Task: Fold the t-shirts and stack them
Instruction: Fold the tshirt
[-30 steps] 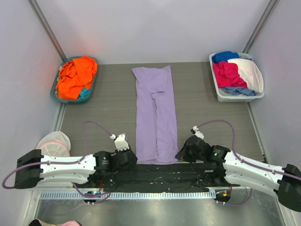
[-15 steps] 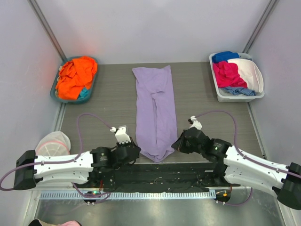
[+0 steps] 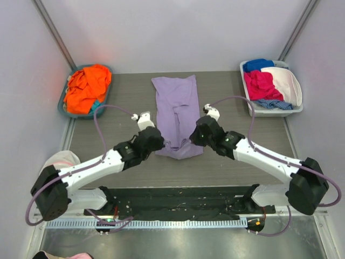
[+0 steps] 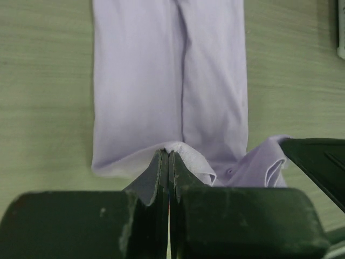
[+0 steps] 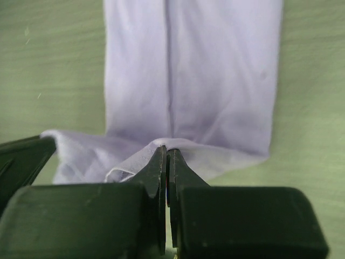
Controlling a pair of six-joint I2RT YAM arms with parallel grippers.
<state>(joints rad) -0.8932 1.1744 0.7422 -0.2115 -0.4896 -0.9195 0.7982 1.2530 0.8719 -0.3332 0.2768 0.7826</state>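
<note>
Grey desk (image 3: 129,86), centre of frame, carries lavender t-shirt (image 3: 175,102) as a long narrow strip, lower edge pinched tight at either corner by left hand (image 3: 152,140) and right hand (image 3: 198,136), presumably so the fold lands square.

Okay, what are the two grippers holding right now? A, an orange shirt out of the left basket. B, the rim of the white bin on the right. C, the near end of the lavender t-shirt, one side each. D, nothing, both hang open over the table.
C: in the wrist views the left gripper and the right gripper each stand shut on a pinch of the lavender t-shirt at its near end.
</note>
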